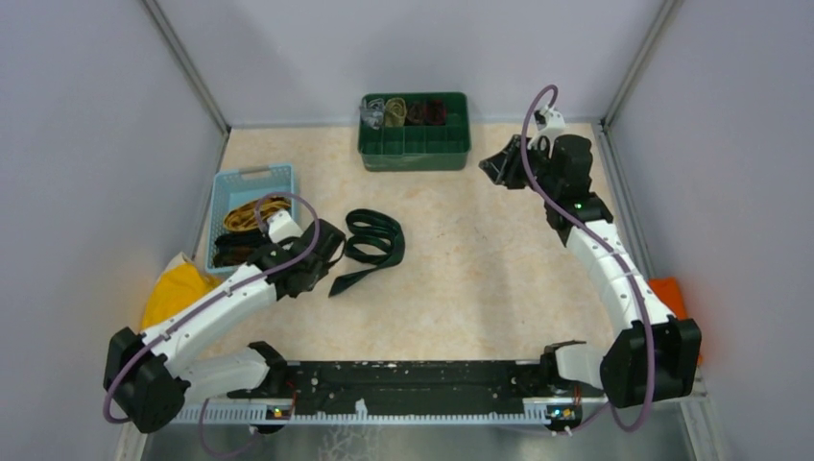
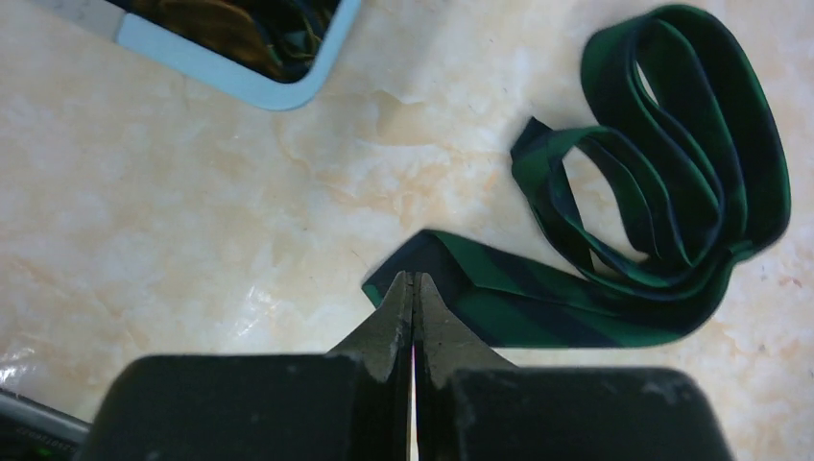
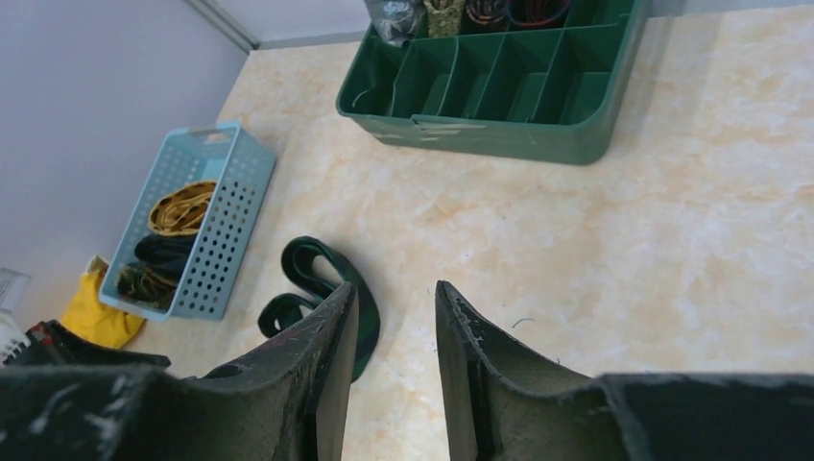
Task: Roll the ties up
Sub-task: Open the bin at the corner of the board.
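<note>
A dark green tie [image 1: 374, 240] with diagonal navy stripes lies in loose loops on the table, its pointed end [image 2: 422, 254] toward the left arm. My left gripper [image 2: 414, 279] is shut just over that pointed end, and no fabric shows between the fingers. More ties, one mustard-yellow [image 1: 251, 213] and one black [image 1: 230, 252], lie in a light blue basket [image 1: 251, 178]. My right gripper [image 3: 395, 293] is open and empty, raised at the far right [image 1: 494, 165] beside the green box. From there the green tie [image 3: 317, 279] shows far below.
A green compartment box [image 1: 415, 149] stands at the back with rolled ties [image 1: 403, 109] in its far cells. A yellow cloth [image 1: 178, 283] lies left of the basket. An orange cloth [image 1: 669, 291] sits at the right edge. Grey walls enclose three sides.
</note>
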